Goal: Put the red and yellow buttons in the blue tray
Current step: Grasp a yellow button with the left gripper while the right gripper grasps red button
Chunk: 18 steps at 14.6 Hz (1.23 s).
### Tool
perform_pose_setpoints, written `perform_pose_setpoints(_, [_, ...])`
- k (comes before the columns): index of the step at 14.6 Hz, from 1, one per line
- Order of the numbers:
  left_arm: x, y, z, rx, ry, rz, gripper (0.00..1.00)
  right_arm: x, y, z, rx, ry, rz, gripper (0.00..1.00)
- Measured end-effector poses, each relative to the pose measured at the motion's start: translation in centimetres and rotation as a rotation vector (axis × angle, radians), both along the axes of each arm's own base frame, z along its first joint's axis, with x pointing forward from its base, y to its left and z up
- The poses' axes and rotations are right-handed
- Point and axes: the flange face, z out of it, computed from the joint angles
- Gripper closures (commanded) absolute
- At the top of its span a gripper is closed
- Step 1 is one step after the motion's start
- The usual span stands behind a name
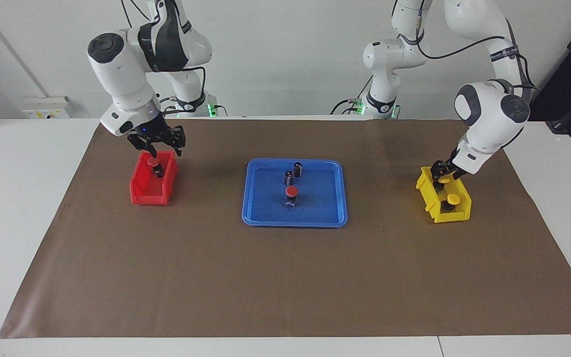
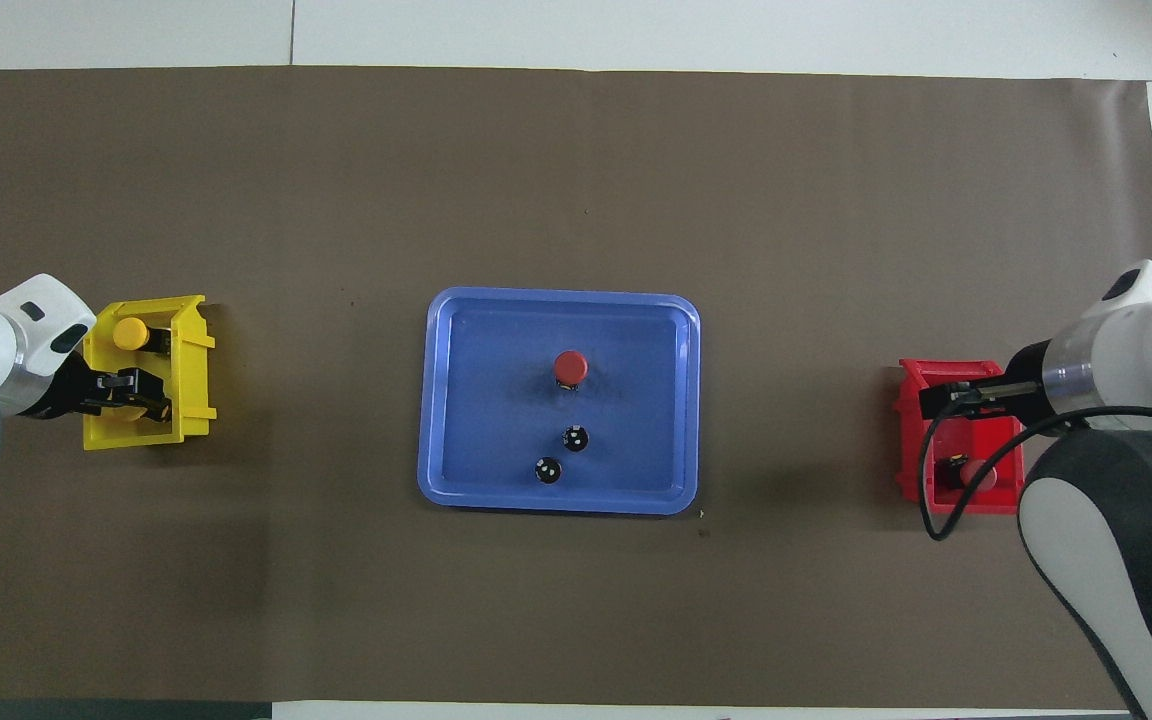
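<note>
A blue tray [image 1: 332, 218] is found at the middle of the counter [image 1: 42, 223], on a brown mat [image 1: 216, 277]. One red button [image 1: 291, 194] stands upright in the tray, and two dark cylinders [image 1: 293, 173] stand in it just beside each other, nearer to the robots than that button.

A red bin [image 1: 142, 191] is set toward the right arm's end of the counter. The right claw [image 1: 155, 154] is positioned well above the bin's mouth, directly over a second red button [image 1: 153, 164]; the fingers are part open, well above the cap, and it is not clamped.

A yellow bin [image 1: 427, 196] is set toward the left arm's end. The left claw [image 1: 442, 174] is lowered into the bin at a yellow button [image 1: 444, 181]; the claw is part open, not clamped on it. A second yellow button [image 1: 453, 201] is seen upright in the same bin, farther from the robots and apart from the claw.
</note>
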Motion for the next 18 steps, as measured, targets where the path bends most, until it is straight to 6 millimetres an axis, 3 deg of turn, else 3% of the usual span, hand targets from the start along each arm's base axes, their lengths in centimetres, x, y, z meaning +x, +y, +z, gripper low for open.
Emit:
perform_pose_setpoints(3, [-0.2,-0.1,-0.1,0.0,0.002,-0.002,0.41,-2.2,-3.4,-2.3,0.007,0.027,-0.008,0.29])
perform_pose_setpoints(5, [-0.1,-0.1,-0.1,0.0,-0.004,-0.002,0.49,-3.1,-4.0,-4.3,0.008,0.033,-0.006,0.29])
perform_pose_setpoints(9, [0.0,0.0,0.0,0.001,-0.017,-0.001,0.87,-4.3,-4.6,-8.0,0.011,0.034,0.034,0.3])
perform_pose_setpoints(12, [0.2,0.0,0.5,0.001,-0.014,-0.002,0.98,-4.4,-4.6,-8.7,0.012,0.025,0.077,0.3])
perform_pose_setpoints(14, [0.8,-0.1,3.6,0.0,0.019,-0.002,0.99,-4.2,-5.0,-8.9,0.011,0.009,0.105,0.3])
perform_pose_setpoints(16, [1.7,-0.4,9.5,0.0,0.031,-0.008,0.99,-4.1,-5.6,-9.4,0.01,0.003,0.106,0.3])
perform_pose_setpoints(18, [2.4,-2.9,15.0,0.006,-0.004,-0.014,0.99,-4.1,-5.7,-9.9,0.01,0.008,0.105,0.32])
